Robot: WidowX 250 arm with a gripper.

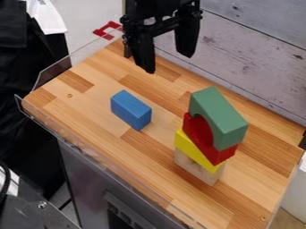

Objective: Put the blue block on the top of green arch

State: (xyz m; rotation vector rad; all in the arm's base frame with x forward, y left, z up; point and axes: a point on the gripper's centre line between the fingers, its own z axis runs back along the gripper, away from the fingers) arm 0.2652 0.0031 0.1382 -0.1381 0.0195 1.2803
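On one tabletop (90, 112), one blue block (130, 109), four stacked blocks (196, 150), green arch (216, 117) topmost, one end effector (168, 63) above, wide open, empty

The black two-finger gripper (169, 63) has thick, angular fingers (187, 40), broad higher up and tapering toward narrower tips. Above them runs a black crossbar (163, 27) with knobby ends, beneath a blocky black housing (156, 6).

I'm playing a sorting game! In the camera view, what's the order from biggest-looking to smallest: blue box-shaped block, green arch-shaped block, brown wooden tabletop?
1. Brown wooden tabletop
2. Green arch-shaped block
3. Blue box-shaped block
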